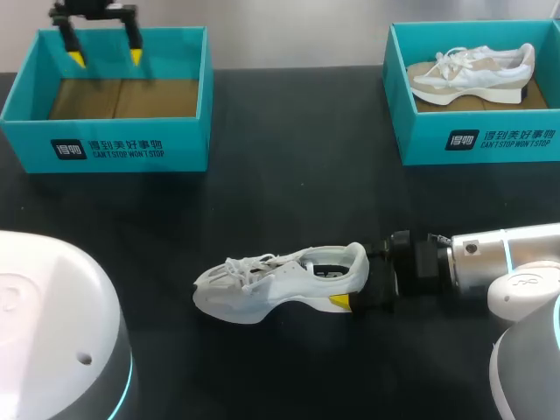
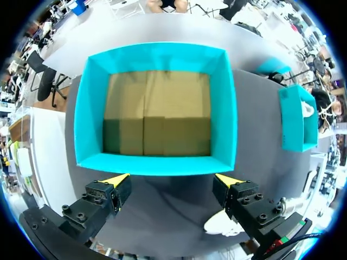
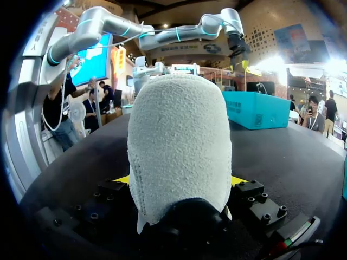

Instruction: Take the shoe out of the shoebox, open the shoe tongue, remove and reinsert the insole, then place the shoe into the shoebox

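1. The left gripper (image 1: 106, 58) hangs with its jaws spread and empty above the bare left box (image 1: 105, 144).
2. The shoe (image 1: 280, 280) lies on the table (image 1: 289, 175), toe towards my left. It looks light and soft-walled, so it would squash easily.
3. The right gripper (image 1: 359, 282) clamps its heel from both sides. That is probably the stiffest part and a sound place to hold.
4. A second shoe (image 1: 472, 74) rests in the right box (image 1: 477, 140).

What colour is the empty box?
The box is turquoise with a brown floor; left wrist view shows it best.
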Controlling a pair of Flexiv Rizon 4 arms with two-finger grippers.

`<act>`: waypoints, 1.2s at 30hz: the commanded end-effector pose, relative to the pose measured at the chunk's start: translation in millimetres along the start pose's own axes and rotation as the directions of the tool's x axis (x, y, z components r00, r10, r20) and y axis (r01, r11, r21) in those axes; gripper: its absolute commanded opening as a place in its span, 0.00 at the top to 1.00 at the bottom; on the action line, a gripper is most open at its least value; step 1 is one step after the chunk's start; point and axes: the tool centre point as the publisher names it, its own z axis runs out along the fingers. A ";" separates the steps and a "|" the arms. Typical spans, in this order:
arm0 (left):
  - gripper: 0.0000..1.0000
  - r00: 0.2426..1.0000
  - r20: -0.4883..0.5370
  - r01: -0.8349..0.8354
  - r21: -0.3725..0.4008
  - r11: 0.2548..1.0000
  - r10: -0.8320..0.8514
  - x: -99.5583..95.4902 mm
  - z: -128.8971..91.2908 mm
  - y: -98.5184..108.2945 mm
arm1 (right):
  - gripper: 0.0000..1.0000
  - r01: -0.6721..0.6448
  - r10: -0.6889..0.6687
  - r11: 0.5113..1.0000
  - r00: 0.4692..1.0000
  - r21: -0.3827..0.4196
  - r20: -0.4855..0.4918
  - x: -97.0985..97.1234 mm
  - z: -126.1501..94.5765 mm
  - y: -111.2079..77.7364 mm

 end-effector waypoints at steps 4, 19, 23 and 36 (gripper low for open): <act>0.00 0.997 0.072 -0.008 -0.010 1.000 0.009 64.4 -0.4 33.3 | 1.00 0.000 0.000 1.000 1.000 0.004 0.001 0.2 -0.8 0.9; 0.00 0.996 0.039 -0.077 -0.029 0.997 0.078 129.4 19.6 97.8 | 1.00 0.000 0.000 1.000 1.000 0.004 0.001 0.2 -0.8 0.9; 0.00 0.994 0.011 -0.107 -0.032 0.994 0.108 141.1 23.1 112.0 | 1.00 0.000 0.000 1.000 1.000 0.004 0.001 0.2 -0.8 0.9; 0.00 0.994 0.011 -0.107 -0.032 0.994 0.108 141.1 23.1 112.0 | 1.00 0.000 0.000 1.000 1.000 0.004 0.001 0.2 -0.8 0.9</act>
